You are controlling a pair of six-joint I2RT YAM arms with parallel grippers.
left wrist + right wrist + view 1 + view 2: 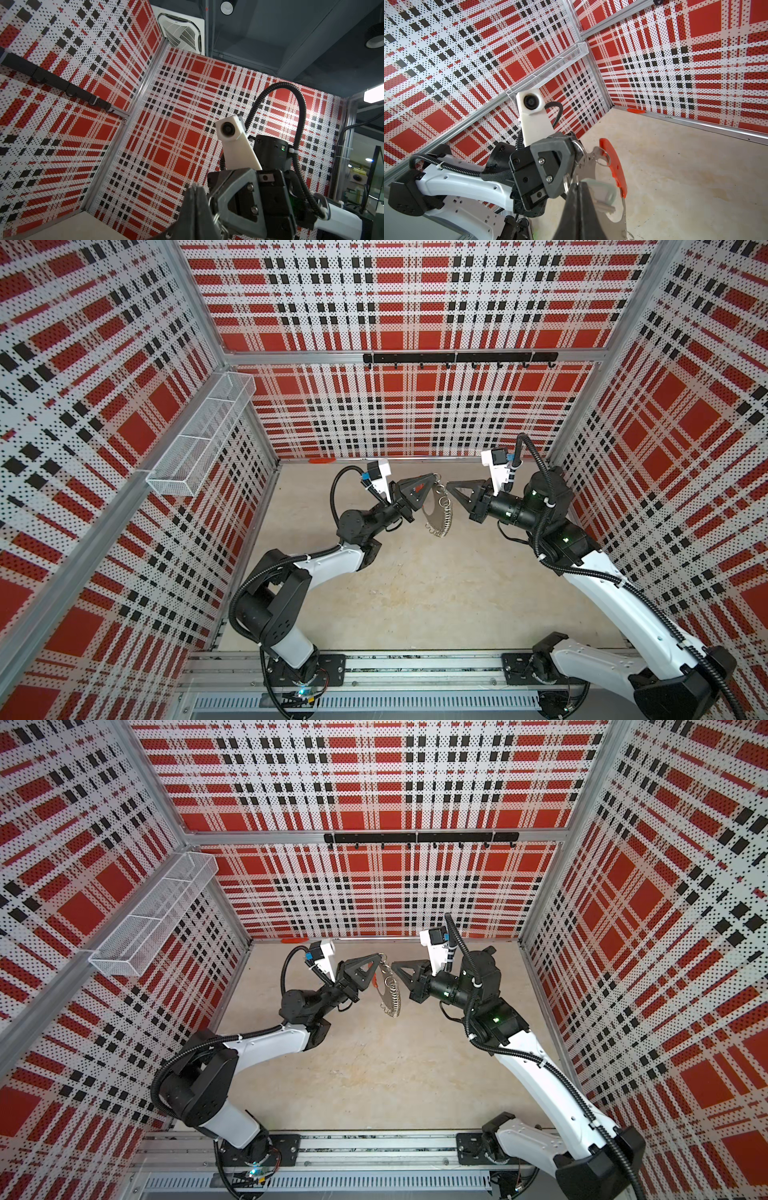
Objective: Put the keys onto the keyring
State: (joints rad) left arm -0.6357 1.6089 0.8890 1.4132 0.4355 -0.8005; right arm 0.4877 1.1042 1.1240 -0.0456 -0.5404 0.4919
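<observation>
The keyring [435,514] is a grey metal hoop fringed with small wire loops, and it hangs in the air over the middle of the floor in both top views. Its red curved segment [613,164] shows in the right wrist view. My left gripper [432,477] is shut on the hoop's top. My right gripper [448,485] faces it tip to tip, shut on the keys. The pale teal tag [602,190] and the metal key [605,207] stick out beside the shut jaws [578,184], against the hoop's plate [589,168]. In the left wrist view the hoop is mostly hidden behind my left gripper [196,187].
A white mesh basket [199,439] hangs on the left wall. A black hook rail [457,358] runs along the back wall. An orange-red strip [322,460] lies at the foot of the back wall. Plaid walls enclose the beige floor [415,593] on three sides.
</observation>
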